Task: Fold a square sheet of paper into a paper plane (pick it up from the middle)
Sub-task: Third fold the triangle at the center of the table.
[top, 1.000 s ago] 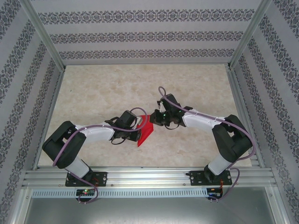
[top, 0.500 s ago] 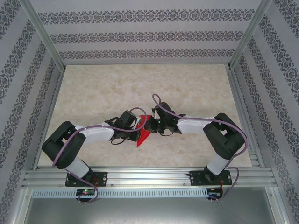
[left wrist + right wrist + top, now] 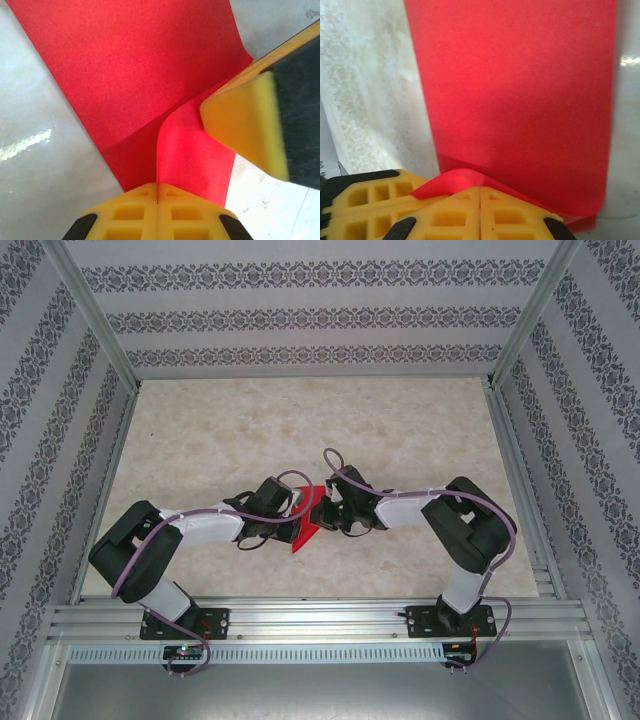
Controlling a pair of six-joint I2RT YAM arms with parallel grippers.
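The partly folded square sheet of paper (image 3: 308,523) sits just beyond the middle of the near rail (image 3: 320,612). The left gripper (image 3: 158,189) is clamped tight on one edge and the right gripper (image 3: 480,192) is shut, its tips pressing on the folded flap. If the arms pull apart or twist, the sheet could tear or the crease could skew.

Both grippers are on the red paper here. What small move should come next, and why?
Probably the right gripper should press and slide its closed tips along the bend, creasing the flap down. Both are shut and on the red sheet of paper, close together, and the bend between them is curved, not creased.
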